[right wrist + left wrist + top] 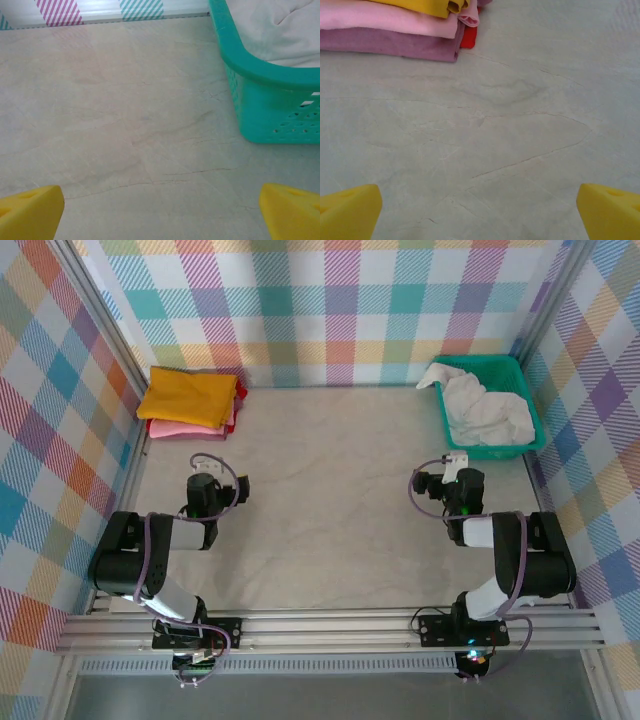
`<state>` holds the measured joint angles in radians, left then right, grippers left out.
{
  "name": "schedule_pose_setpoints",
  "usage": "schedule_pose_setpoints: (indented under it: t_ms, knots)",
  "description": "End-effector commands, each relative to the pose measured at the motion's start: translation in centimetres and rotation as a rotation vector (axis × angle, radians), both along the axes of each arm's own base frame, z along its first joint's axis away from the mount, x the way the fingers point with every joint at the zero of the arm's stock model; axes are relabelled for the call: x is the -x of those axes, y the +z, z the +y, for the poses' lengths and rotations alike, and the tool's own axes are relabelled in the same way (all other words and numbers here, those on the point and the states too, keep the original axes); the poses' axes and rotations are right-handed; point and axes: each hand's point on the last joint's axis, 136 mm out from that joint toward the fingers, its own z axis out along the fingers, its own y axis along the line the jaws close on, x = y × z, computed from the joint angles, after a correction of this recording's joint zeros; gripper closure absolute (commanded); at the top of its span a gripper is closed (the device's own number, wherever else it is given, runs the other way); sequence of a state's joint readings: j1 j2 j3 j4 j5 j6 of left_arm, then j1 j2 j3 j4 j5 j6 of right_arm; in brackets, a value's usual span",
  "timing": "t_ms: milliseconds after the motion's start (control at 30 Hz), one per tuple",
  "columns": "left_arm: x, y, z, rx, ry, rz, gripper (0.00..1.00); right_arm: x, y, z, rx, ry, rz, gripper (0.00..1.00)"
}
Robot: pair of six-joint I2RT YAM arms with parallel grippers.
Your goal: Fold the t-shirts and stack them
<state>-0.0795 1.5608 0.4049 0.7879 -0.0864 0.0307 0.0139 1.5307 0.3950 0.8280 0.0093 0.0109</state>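
At far right, white shirt (485, 410) crumpled in green basket (492, 452); right gripper (160, 215) fingers apart, empty; left gripper (480, 212) same. Best pinch high fold, lift clear of rim

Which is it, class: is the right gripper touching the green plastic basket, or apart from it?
Apart. The right wrist view shows bare table between the open right gripper and the green plastic basket.
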Motion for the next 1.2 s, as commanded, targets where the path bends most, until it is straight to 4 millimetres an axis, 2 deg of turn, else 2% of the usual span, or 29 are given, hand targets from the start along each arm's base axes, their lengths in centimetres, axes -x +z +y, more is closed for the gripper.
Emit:
schedule_pose_setpoints:
  t_ms: [0,700,767,800,833,867,900,967,1000,1033,1100,1167]
  knots:
    - [-0.8,0.8,0.3,0.005,0.006,-0.026,0.00,-0.5,0.6,0.1,-0.007,0.014,-0.014,0.00]
    - [-0.8,0.8,0.3,0.006,0.005,-0.027,0.00,-0.5,0.6,0.1,-0.007,0.013,-0.015,0.00]
    - [-0.6,0.9,0.3,0.005,0.005,-0.032,0.00,-0.5,1.1,-0.3,0.002,-0.018,-0.029,0.00]
    - [-0.6,1.7,0.3,0.003,0.007,-0.051,0.00,-0.4,2.1,-0.1,0.025,-0.026,-0.035,0.00]
    - [-0.4,3.4,-0.1,-0.021,0.004,-0.070,0.00,-0.1,2.9,0.2,0.064,-0.038,0.011,0.00]
    - [0.0,5.5,-0.4,-0.057,0.014,-0.072,0.00,0.0,4.6,0.4,0.078,-0.060,0.039,0.00]
    - [0.5,8.3,-0.7,-0.054,0.032,-0.096,0.00,0.2,7.0,0.8,0.036,-0.073,0.052,0.00]
    - [1.1,15.5,-2.5,0.077,-0.009,-0.241,0.00,0.0,11.5,1.8,-0.036,-0.042,0.049,0.00]
    - [1.0,19.1,-3.6,0.155,-0.036,-0.305,0.00,-0.4,13.7,1.5,-0.069,-0.079,0.066,0.00]
    - [0.7,22.2,-5.1,0.204,-0.087,-0.327,0.01,-1.0,15.5,0.8,-0.099,-0.140,0.093,0.00]
    - [-0.3,26.4,-9.4,0.186,-0.211,-0.303,0.02,-2.7,18.4,0.2,-0.141,-0.182,0.138,0.00]
    - [-1.5,28.5,-14.2,0.117,-0.335,-0.254,0.02,-4.9,20.3,-0.8,-0.194,-0.205,0.187,0.00]
